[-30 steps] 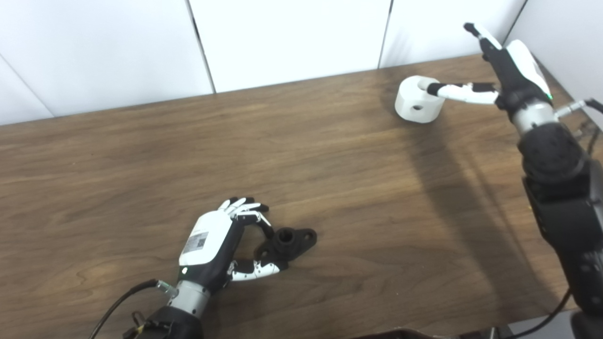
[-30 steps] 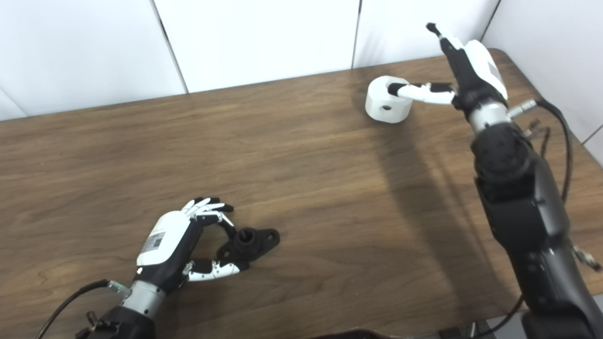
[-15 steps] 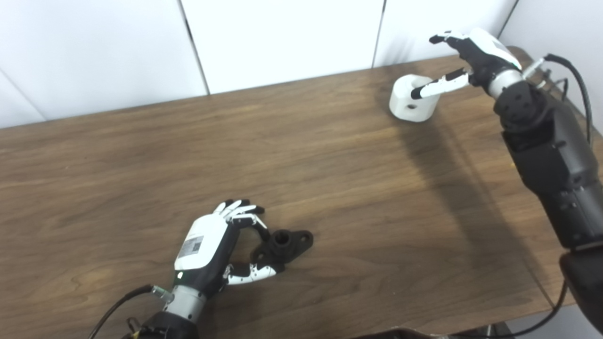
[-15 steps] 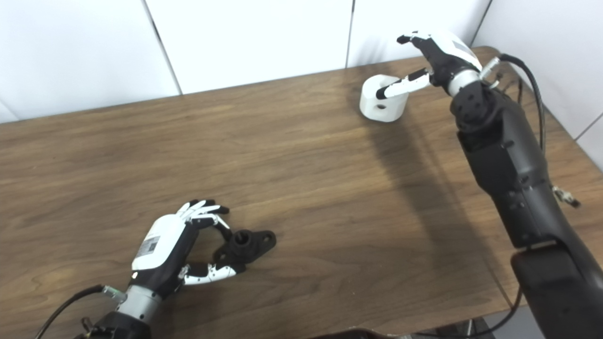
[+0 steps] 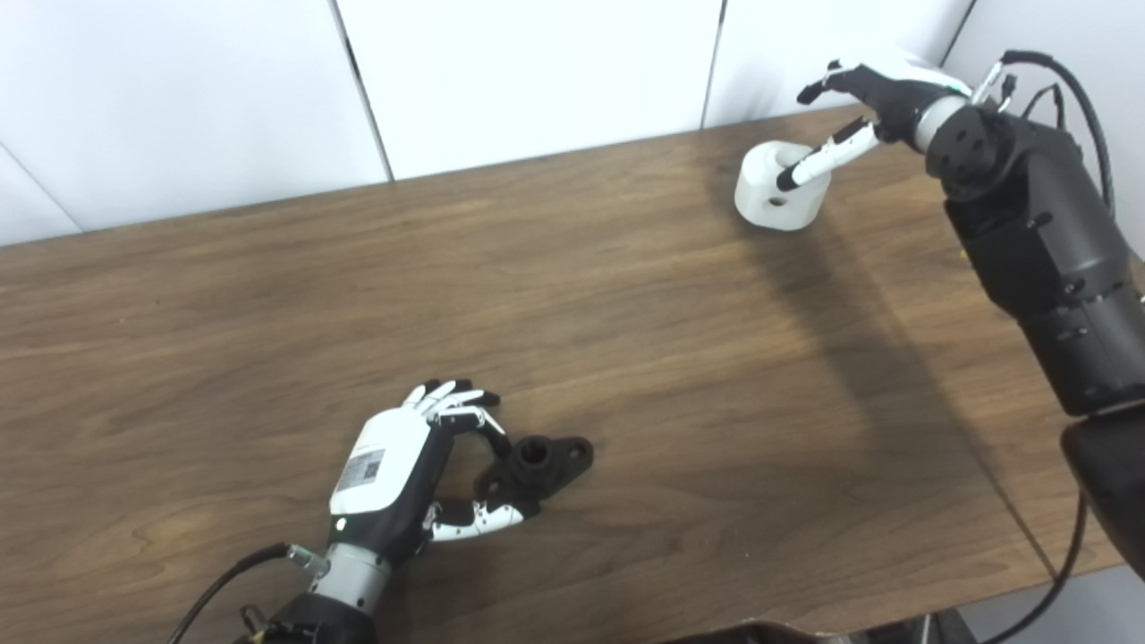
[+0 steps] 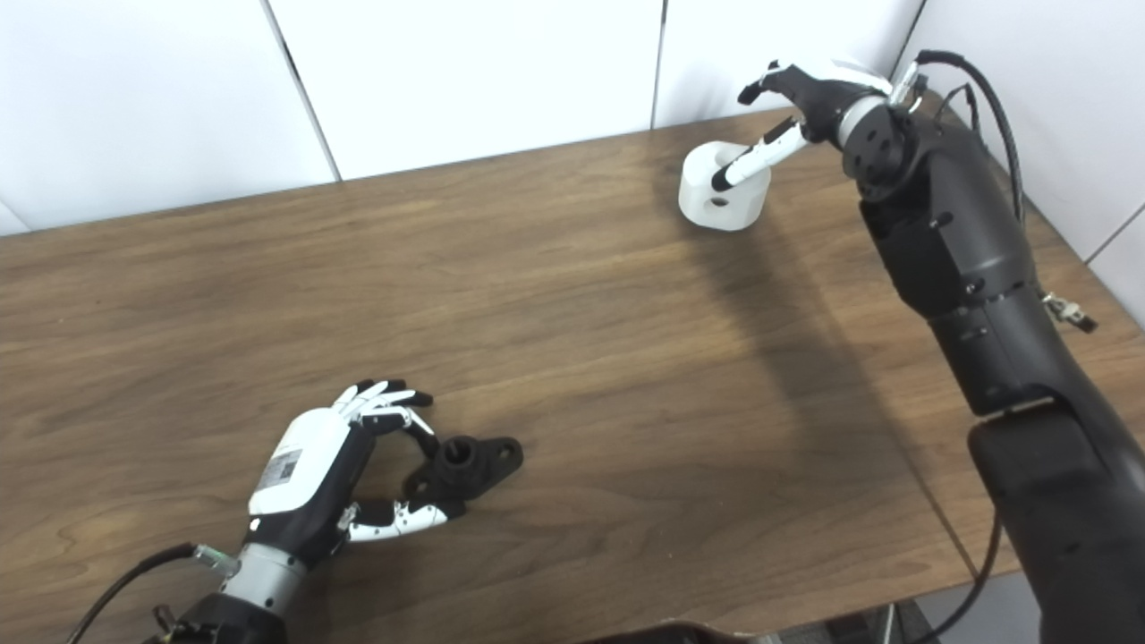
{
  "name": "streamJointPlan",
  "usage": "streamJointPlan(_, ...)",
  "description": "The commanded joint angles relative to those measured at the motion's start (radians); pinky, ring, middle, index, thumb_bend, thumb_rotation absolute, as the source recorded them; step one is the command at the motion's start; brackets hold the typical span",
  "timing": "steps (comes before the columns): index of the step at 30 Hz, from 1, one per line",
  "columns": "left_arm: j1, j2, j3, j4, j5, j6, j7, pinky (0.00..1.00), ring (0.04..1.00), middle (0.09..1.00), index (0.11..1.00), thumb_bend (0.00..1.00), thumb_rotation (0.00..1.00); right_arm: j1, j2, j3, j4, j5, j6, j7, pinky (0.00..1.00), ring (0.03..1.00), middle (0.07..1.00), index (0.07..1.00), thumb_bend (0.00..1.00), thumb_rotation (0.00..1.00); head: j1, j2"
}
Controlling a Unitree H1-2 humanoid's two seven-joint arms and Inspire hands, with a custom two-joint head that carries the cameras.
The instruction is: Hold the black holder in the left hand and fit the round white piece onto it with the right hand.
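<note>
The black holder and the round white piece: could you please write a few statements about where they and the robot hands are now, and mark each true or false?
1. The black holder lies on the table near its front edge. True.
2. The round white piece is already seated on the black holder. False: it sits far away, at the table's back right.
3. The left robot hand has its fingers curled around one end of the black holder. True.
4. The right robot hand rests beside the black holder. False: it is at the round white piece, one finger reaching onto its top.
</note>
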Motion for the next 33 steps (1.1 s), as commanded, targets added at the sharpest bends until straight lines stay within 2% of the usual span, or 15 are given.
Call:
streamJointPlan(1,0.015,0.003,-0.014,0.024,0.011,0.006,-0.03,0.96,0.898,0.808,0.487,0.52,0.06,-0.057,-0.026,-0.001,-0.007,-0.021,-0.004,-0.006,0.93,1.0,1.0,0.832,1.0,0.42,0.004,-0.003)
streamJointPlan(10,0.015,0.004,-0.021,0.034,0.059,-0.007,-0.009,0.93,0.883,0.8,0.487,0.52,0.06,-0.07,-0.029,0.047,0.027,-0.011,-0.006,-0.041,0.94,1.0,0.996,0.817,1.0,0.46,0.009,-0.009)
streamJointPlan(20,0.016,0.001,-0.031,0.045,0.105,-0.016,0.001,0.93,0.885,0.804,0.487,0.52,0.06,-0.09,-0.014,0.068,0.056,-0.034,-0.004,-0.001,0.98,1.0,1.0,0.81,1.0,0.46,0.015,-0.015)
streamJointPlan(27,0.013,0.002,-0.034,0.048,0.105,-0.021,0.009,0.93,0.881,0.801,0.487,0.52,0.06,-0.087,-0.018,0.091,0.047,-0.033,-0.006,-0.001,0.98,1.0,0.994,0.801,1.0,0.46,0.017,-0.015)
streamJointPlan(30,0.013,0.002,-0.033,0.049,0.102,-0.022,0.012,0.93,0.88,0.8,0.487,0.52,0.06,-0.084,-0.014,0.089,0.043,-0.034,-0.005,-0.001,0.98,1.0,0.988,0.791,1.0,0.45,0.017,-0.015)
streamJointPlan(33,0.013,0.002,-0.033,0.048,0.101,-0.02,0.011,0.93,0.88,0.799,0.487,0.52,0.06,-0.08,-0.012,0.087,0.044,-0.028,-0.005,-0.007,0.97,1.0,0.978,0.775,1.0,0.38,0.017,-0.015)
